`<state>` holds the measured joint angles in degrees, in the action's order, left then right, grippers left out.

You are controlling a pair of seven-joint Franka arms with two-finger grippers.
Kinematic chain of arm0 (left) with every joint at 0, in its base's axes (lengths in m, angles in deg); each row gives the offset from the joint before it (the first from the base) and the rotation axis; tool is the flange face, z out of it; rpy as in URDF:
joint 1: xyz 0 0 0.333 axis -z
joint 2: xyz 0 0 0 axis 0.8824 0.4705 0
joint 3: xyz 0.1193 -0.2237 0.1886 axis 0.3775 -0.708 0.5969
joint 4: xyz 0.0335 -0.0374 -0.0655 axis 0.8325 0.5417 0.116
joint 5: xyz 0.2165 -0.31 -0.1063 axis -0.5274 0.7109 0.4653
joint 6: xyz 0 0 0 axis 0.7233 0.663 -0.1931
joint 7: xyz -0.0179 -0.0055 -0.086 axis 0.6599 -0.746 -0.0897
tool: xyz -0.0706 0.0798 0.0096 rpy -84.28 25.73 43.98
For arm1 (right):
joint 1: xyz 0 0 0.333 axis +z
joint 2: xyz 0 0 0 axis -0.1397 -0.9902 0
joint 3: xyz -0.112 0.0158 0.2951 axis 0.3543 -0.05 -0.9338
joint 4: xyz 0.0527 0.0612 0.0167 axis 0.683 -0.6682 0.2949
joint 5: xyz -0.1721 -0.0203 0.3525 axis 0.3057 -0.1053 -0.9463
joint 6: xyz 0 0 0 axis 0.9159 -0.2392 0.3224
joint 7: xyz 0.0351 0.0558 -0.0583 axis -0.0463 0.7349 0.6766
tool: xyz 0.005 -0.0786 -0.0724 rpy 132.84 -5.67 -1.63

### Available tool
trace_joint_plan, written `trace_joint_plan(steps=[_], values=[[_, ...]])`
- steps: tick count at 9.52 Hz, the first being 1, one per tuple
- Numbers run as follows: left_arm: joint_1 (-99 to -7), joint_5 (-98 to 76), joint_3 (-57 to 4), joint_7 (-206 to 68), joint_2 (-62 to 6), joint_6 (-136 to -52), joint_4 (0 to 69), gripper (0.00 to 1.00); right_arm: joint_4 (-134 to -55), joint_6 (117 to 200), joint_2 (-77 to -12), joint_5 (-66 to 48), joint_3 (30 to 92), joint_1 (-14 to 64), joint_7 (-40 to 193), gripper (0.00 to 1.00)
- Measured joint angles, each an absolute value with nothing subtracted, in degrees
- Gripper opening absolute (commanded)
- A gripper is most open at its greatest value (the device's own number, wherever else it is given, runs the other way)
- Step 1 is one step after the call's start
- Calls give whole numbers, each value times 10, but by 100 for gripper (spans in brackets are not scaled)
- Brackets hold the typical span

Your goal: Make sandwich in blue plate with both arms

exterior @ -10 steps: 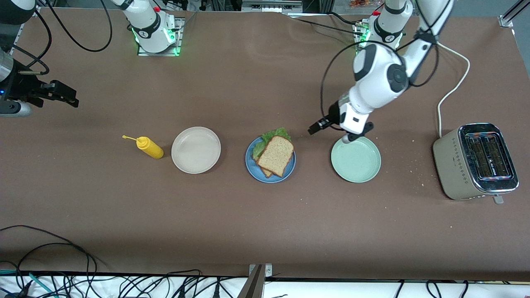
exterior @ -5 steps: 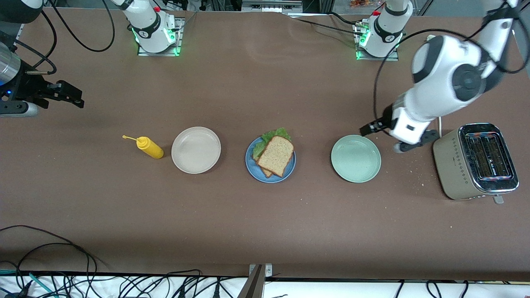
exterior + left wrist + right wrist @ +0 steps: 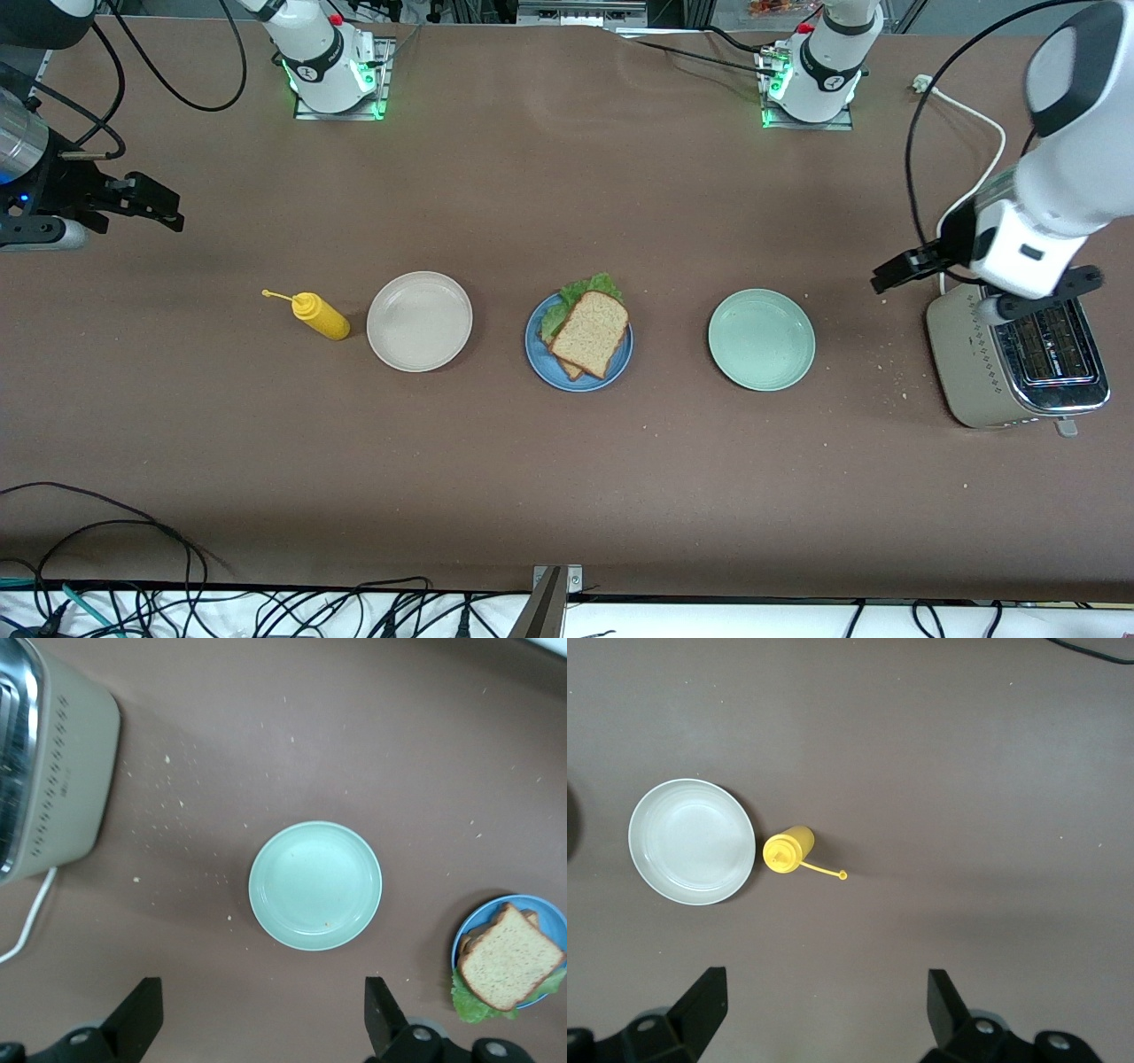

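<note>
The sandwich (image 3: 589, 332) lies on the blue plate (image 3: 539, 357) at mid-table: a slice of brown bread on top, a ruffled green lettuce leaf (image 3: 580, 291) sticking out under it, and a second slice's corner below. The left wrist view also shows the sandwich (image 3: 509, 957) and the blue plate (image 3: 551, 914). My left gripper (image 3: 890, 273) is open and empty, up in the air beside the toaster; its wrist view (image 3: 264, 1028) shows the fingers wide apart. My right gripper (image 3: 159, 208) is open and empty, and waits at the right arm's end of the table (image 3: 824, 1019).
A pale green plate (image 3: 761, 339) sits empty between the blue plate and the toaster (image 3: 1019, 372). A beige-white plate (image 3: 419, 321) and a yellow squeeze bottle (image 3: 322, 317) lie toward the right arm's end. Crumbs dot the table near the toaster.
My left arm has swung away from the pale green plate's edge toward the toaster, open and empty. My right gripper has barely shifted. The sandwich has not moved.
</note>
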<state>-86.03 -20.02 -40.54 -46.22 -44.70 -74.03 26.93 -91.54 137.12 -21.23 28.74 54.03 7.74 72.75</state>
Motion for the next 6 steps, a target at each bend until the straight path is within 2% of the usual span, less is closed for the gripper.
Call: trace_joint_plan(steps=[4, 5, 6], values=[[-881, -200, -394, -494, -447, -727, 232, 100, -911, 1373, -215, 287, 540, 77, 728, 100], [-851, -200, -350, -519, -447, -716, 230, 100, -911, 1373, -216, 287, 540, 77, 728, 100], [-790, -199, -276, -542, -447, -705, 228, 100, -911, 1373, -217, 287, 540, 77, 728, 100]])
